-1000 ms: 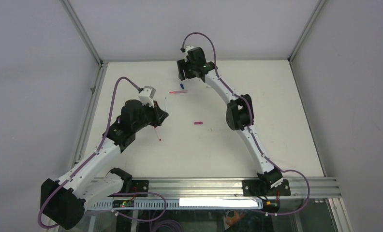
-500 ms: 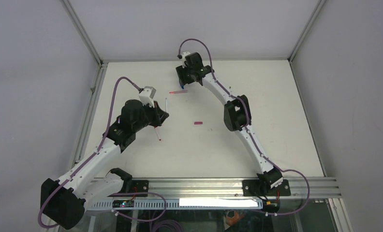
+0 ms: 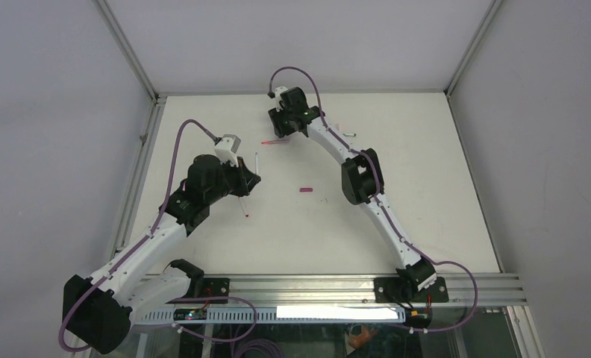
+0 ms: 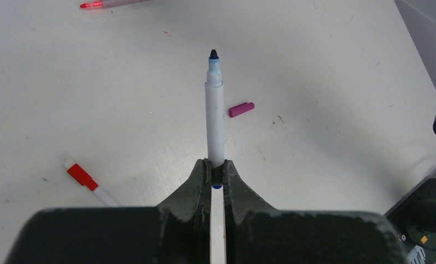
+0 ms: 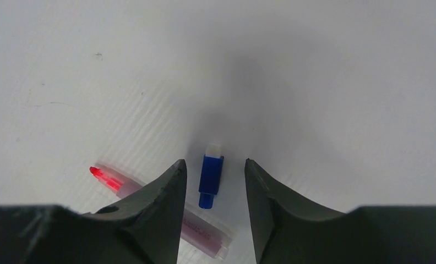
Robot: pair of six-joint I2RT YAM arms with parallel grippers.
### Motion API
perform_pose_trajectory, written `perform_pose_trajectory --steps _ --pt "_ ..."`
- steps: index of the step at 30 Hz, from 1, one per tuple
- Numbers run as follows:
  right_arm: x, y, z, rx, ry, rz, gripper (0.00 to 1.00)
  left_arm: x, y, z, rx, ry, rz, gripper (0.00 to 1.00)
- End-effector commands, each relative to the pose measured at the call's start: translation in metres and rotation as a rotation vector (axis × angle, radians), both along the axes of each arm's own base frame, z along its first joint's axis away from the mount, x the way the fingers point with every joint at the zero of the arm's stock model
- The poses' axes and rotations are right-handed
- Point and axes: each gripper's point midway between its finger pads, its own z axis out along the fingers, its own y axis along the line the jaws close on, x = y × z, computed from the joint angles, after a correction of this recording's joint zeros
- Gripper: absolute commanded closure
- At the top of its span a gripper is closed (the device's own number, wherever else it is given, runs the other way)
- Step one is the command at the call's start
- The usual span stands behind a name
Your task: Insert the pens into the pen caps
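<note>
They're on the blue pair, by the look of it. The left pincer (image 4: 217, 166) is clamped tight on the tail end of a blue-tipped pen (image 4: 214, 121). Its white barrel sticks straight out ahead of the fingers, bare nib forward and clear of the worktop (image 3: 427, 186).

The match for it, the blue cap (image 5: 211, 175), lies flat at the far side. The right pincer (image 5: 214, 163) is down over it with one finger on each side. There's a sliver of worktop showing between the cap and each finger, so the jaws stand partly apart and grip nothing yet.

A red-tipped pen (image 5: 114, 182) lies just beside the blue cap and runs in under the finger on that side. A magenta cap (image 4: 241, 109) sits well apart from the blue cap, nearer the arm bases. A pen with a red end (image 4: 86, 179) lies farther off again, below the left arm's wrist.

I'd call this the cap pick-up, with the pen below the left wrist already capped. The next move calls for the fingers to pinch the blue cap squarely without snagging the red-tipped pen. The cap then needs lifting and turning so its open mouth faces the nib. I can't tell from here which end of it is open. After that the two arms have to meet in the middle, dead in line, since both parts are so slim.
</note>
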Motion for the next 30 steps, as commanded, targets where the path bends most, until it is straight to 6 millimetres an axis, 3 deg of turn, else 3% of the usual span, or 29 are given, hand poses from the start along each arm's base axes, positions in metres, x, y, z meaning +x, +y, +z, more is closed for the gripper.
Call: perform_pose_trajectory --steps 1,6,10,13,15,18,20,21,23,27,30 --pt "0.004 0.007 0.002 -0.015 -0.048 0.018 0.56 -0.001 -0.001 0.007 -0.015 -0.015 -0.009 1.00" --pt "0.000 0.011 -0.007 -0.036 -0.049 0.027 0.76 -0.001 -0.001 0.005 -0.010 -0.011 -0.007 1.00" --pt "-0.001 0.010 -0.010 -0.058 -0.051 0.030 1.00 0.000 -0.001 0.004 -0.006 -0.007 -0.006 1.00" --pt "0.000 0.008 0.000 -0.050 -0.066 0.015 1.00 0.000 0.000 0.000 0.001 -0.001 -0.003 1.00" --pt "0.004 0.007 0.027 0.014 -0.086 -0.019 1.00 0.001 -0.001 -0.002 -0.001 0.000 -0.001 1.00" --pt "0.005 -0.003 0.086 0.217 -0.146 -0.091 1.00 0.003 -0.007 -0.001 -0.037 -0.029 -0.022 1.00" --pt "-0.005 -0.014 0.135 0.365 -0.196 -0.119 1.00 0.005 -0.016 0.002 -0.078 -0.062 -0.051 1.00" --pt "-0.013 -0.015 0.169 0.463 -0.238 -0.110 1.00 0.006 -0.021 0.004 -0.102 -0.077 -0.074 1.00" --pt "-0.036 -0.021 0.215 0.607 -0.281 -0.101 1.00 0.009 -0.031 0.010 -0.148 -0.123 -0.109 1.00" --pt "-0.095 -0.035 0.284 0.879 -0.310 -0.049 1.00 0.015 -0.046 0.023 -0.202 -0.199 -0.171 1.00" --pt "-0.130 -0.044 0.307 1.025 -0.296 -0.014 1.00 0.017 -0.056 0.036 -0.250 -0.258 -0.223 1.00"
